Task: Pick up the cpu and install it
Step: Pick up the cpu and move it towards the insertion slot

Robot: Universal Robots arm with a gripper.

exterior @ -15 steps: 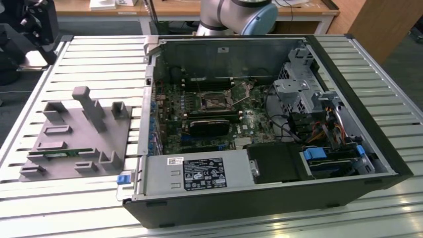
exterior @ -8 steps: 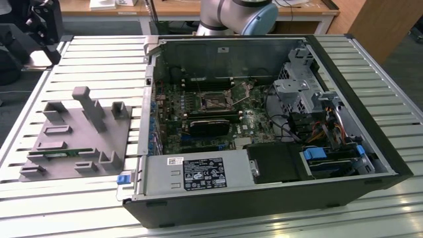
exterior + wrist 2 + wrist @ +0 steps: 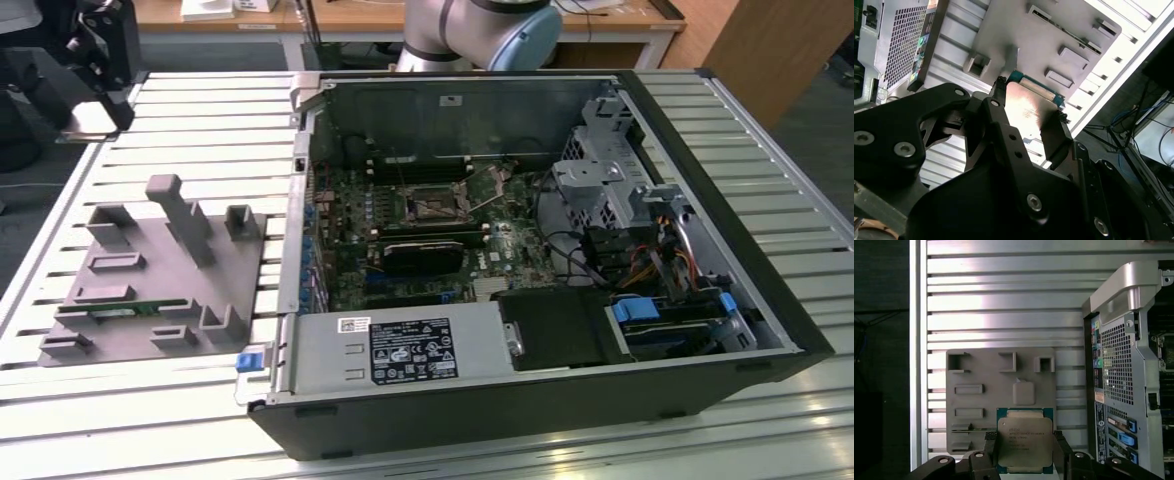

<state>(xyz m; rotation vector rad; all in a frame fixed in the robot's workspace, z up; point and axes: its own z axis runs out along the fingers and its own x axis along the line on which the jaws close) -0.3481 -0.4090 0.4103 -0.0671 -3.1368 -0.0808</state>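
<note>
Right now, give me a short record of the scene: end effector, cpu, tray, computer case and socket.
end effector: shut on the cpu
cpu: gripped at two opposite edges, metal top toward the first wrist view, in front of the grey tray
grey tray: on the slatted table, at the exterior view's left of the computer case; green memory stick on it
computer case: lying open, motherboard exposed
socket: dark square on the motherboard, cpu not installed

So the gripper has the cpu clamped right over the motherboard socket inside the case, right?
Not over the socket. The gripper has the cpu clamped outside the computer case, with the grey tray behind it, as the first wrist view shows.
</note>
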